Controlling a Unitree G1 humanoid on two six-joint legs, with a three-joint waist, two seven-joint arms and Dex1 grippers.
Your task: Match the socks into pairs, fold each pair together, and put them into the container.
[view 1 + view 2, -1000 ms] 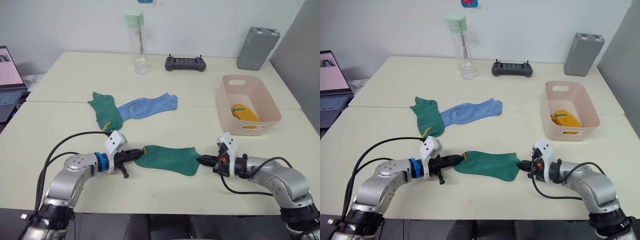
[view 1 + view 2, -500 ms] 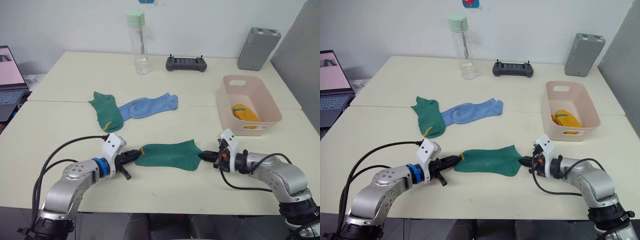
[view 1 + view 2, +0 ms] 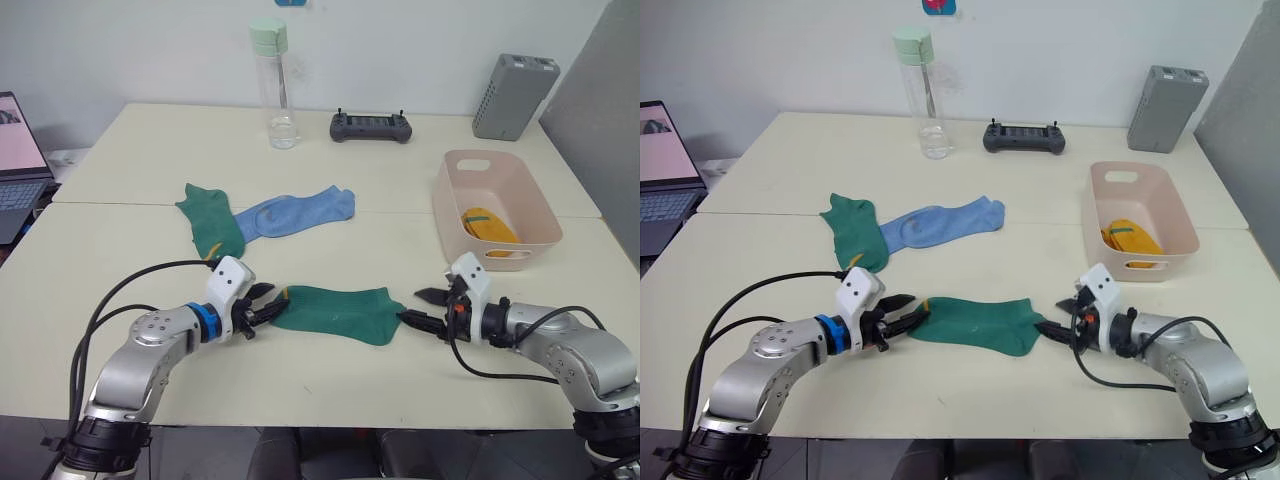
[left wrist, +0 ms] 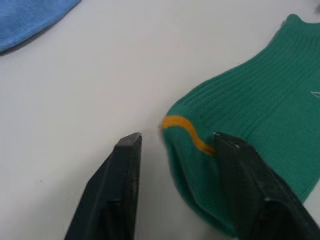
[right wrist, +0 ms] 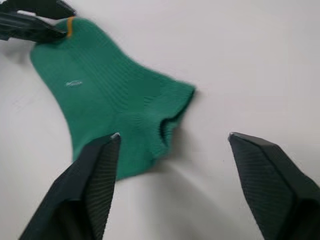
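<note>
We are hovering at both ends of the near green sock [image 3: 335,312], which is lying flat with its long axis running between our grippers. Our left gripper [image 3: 268,302] is standing open at its yellow-striped toe, one finger [image 4: 240,185] lying over the fabric, holding nothing. Our right gripper [image 3: 428,308] is gaping wide just beside its cuff, also empty. Both arms are sitting equally near, each to its own end. Beyond the sock's toe end, the second green sock [image 3: 210,222] is lying touching the blue sock [image 3: 295,212]. Beyond its cuff end, the pink container [image 3: 480,168] is holding a folded yellow pair [image 3: 488,226].
</note>
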